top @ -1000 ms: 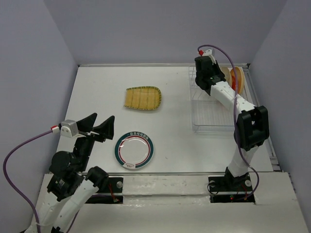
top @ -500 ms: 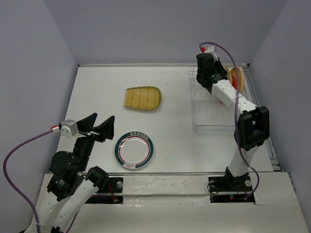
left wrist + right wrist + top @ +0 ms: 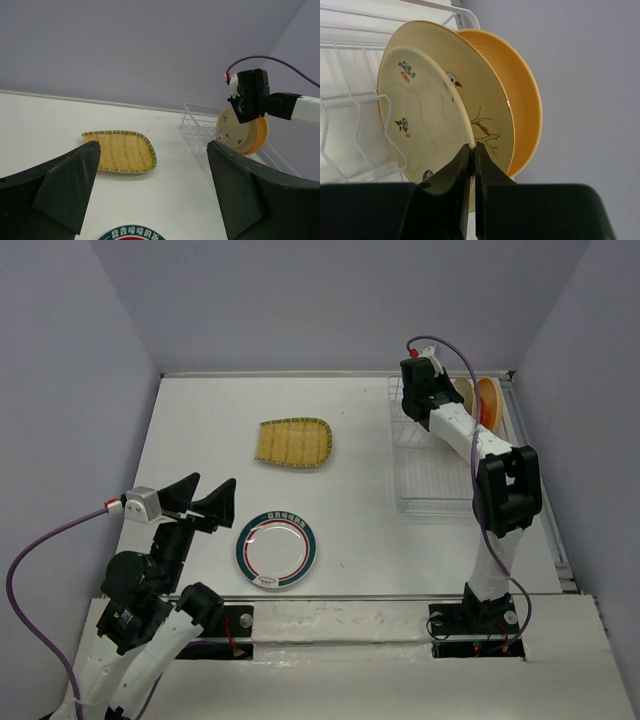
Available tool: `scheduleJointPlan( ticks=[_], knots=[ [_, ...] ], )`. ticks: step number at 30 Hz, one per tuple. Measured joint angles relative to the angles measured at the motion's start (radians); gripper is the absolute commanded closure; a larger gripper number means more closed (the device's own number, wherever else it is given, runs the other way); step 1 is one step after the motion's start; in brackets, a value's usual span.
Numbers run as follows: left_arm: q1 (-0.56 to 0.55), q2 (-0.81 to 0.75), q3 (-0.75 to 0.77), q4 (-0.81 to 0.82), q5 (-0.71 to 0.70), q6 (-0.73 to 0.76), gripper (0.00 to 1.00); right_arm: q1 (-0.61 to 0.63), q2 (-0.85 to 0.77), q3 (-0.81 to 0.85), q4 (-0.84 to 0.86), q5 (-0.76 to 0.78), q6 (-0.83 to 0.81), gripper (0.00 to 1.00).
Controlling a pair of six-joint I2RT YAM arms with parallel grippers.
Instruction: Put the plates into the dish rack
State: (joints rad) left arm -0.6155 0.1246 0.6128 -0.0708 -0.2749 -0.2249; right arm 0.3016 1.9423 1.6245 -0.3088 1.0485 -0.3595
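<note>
The cream bird-print plate [image 3: 485, 117] stands on edge at the far end of the rack [image 3: 425, 485], in the upper right of the overhead view, its face turned toward the left of the frame and tilted a little off upright. An orange plate [image 3: 526, 100] stands on edge just behind it, leaning the same way. The right gripper [image 3: 472, 165] has its fingers [image 3: 451, 175] pinched together on the rim of a smaller cream plate in front of the bird-print one. The right arm reaches from its base at the lower right straight up the frame, with its wrist over the rack's upper left corner. The ribbed fan plate [image 3: 294, 442] lies flat on the table [image 3: 200, 420] in the upper centre, its long axis running left to right. The green-rimmed plate [image 3: 276, 549] lies flat in the lower centre. The left arm is folded low at the lower left. The left gripper [image 3: 214, 484] is held above the table just left of the green-rimmed plate, fingers spread wide and holding nothing, pointing toward the upper right.
</note>
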Motion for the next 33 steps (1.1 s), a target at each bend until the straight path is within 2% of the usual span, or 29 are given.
scheduleJointPlan(
  ticks=[1,3,4,6,9,13,15,19,22,24,26,28,33],
  knots=[
    [0.0,0.0,0.0,0.0,-0.001,0.0,0.01,0.0,0.003,0.0,-0.002,-0.005,0.005,0.83],
    [0.0,0.0,0.0,0.0,-0.003,0.0,0.01,0.0,0.004,0.0,-0.006,-0.016,0.022,0.71],
    [0.0,0.0,0.0,0.0,-0.003,0.0,0.01,0.0,0.004,0.0,-0.006,-0.019,0.025,0.59],
    [0.0,0.0,0.0,0.0,-0.003,0.0,0.01,0.0,0.004,0.0,-0.006,-0.031,0.045,0.46],
    [0.0,0.0,0.0,0.0,-0.003,0.0,0.01,0.0,0.0,0.0,-0.02,-0.052,0.08,0.39],
    [0.0,0.005,0.0,0.0,-0.002,0.0,0.01,0.0,-0.055,-0.006,-0.071,-0.142,0.164,0.39],
    [0.0,0.011,0.0,0.001,-0.003,0.0,0.01,0.007,-0.133,-0.039,-0.092,-0.229,0.22,0.39],
    [0.0,0.032,0.0,0.0,-0.002,0.0,0.01,0.056,-0.394,-0.2,-0.082,-0.458,0.344,0.39],
    [0.0,0.051,0.0,0.0,-0.002,0.0,0.01,0.154,-0.566,-0.368,0.008,-0.724,0.442,0.39],
    [0.0,0.059,0.0,0.0,-0.003,0.0,0.01,0.224,-0.627,-0.473,0.089,-0.895,0.514,0.38],
    [0.0,0.07,0.0,0.0,-0.006,0.0,0.01,0.308,-0.635,-0.58,0.179,-1.074,0.594,0.38],
    [0.0,0.08,0.0,-0.001,-0.009,0.0,0.01,0.367,-0.581,-0.645,0.232,-1.178,0.654,0.38],
    [0.0,0.11,0.0,-0.001,-0.014,0.002,0.01,0.502,-0.344,-0.714,0.342,-1.319,0.787,0.39]
  ],
)
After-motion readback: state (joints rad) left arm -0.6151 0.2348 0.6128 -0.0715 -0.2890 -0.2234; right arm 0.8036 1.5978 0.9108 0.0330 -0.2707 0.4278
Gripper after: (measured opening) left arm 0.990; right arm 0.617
